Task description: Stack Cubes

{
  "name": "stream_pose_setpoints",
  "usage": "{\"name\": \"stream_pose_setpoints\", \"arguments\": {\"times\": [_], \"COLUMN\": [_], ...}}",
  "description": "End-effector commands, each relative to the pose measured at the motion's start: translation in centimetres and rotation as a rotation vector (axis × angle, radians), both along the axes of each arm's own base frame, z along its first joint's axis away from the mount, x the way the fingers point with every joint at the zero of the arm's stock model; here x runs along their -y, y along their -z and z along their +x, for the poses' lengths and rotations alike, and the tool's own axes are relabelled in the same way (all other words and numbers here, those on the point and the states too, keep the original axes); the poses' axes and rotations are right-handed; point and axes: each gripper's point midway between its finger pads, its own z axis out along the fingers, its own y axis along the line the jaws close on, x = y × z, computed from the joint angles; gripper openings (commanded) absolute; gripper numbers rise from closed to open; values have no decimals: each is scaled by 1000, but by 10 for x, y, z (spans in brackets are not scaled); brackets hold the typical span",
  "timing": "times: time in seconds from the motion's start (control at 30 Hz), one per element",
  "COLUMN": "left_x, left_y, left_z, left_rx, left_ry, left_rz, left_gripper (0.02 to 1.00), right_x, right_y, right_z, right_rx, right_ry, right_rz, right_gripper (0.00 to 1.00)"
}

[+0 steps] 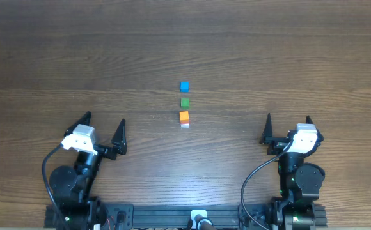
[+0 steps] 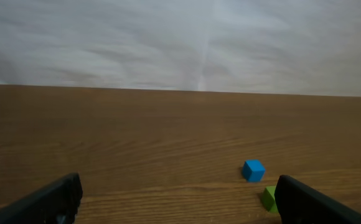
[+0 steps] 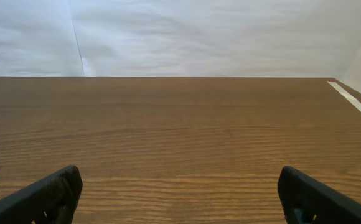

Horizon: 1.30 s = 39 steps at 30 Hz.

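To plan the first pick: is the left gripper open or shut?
Open. In the top view the left gripper holds its fingers wide apart, nothing between them.

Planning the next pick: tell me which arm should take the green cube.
Left, probably: the open left pincer stands nearer the green cube, which lies close ahead in its wrist view.

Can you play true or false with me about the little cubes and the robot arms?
The blue cube lies farthest from the arms' bases. True.
The green cube sits on the blue cube. False: it rests on the table, apart from it.
The left gripper holds a cube. False: its fingers are open and empty.
The right gripper is open. True.
The green cube lies between the blue cube and the orange cube. True.
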Motion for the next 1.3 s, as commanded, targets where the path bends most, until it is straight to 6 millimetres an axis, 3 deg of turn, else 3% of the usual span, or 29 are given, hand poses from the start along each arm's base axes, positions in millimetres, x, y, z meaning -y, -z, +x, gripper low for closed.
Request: {"name": "stream_pose_setpoints", "arguments": {"times": [0.03, 0.13, 0.23, 0.33, 0.43, 0.6, 0.7, 0.73, 0.93, 0.97, 1.0, 1.13, 1.3], "left_x": [3, 3, 3, 3, 3, 3, 3, 3, 3, 3, 3, 3, 3], "left_y": [1, 1, 1, 1, 1, 1, 1, 1, 1, 1, 1, 1, 1], "left_z": [-1, -1, -1, -1, -1, -1, -1, -1, -1, -1, -1, -1, -1], "left_rx": [2, 2, 2, 2, 2, 2, 2, 2, 2, 2, 2, 2, 2], "left_ry": [19, 19, 19, 19, 19, 19, 19, 19, 19, 19, 19, 19, 19], "left_rz": [10, 10, 10, 10, 10, 10, 10, 10, 10, 10, 10, 10, 10], "left_gripper": [998, 1000, 998, 996, 996, 998, 996, 996, 996, 998, 998, 998, 998], "right_x": [-2, -3, -7, -48, -53, -53, -55, -57, -86, -100, -127, -173, -214], "right_y": [2, -7, -15, -38, -52, -72, -81, -86, -75, -70, -62, -37, -9], "right_z": [0, 1, 1, -3, 0, 32, 58, 74, 119, 126, 134, 140, 134], "right_rx": [-3, 33, 77, 148, 121, -67, -184, -260, -567, -641, -744, -908, -1070], "right_ry": [-10, -12, -31, -277, -311, -295, -293, -293, -317, -327, -351, -291, -199], "right_rz": [0, 12, 183, 208, 243, 249, 247, 261, 260, 242, 194, 108, 85], "right_gripper": [993, 993, 993, 991, 993, 991, 993, 991, 993, 993, 991, 993, 993]}}
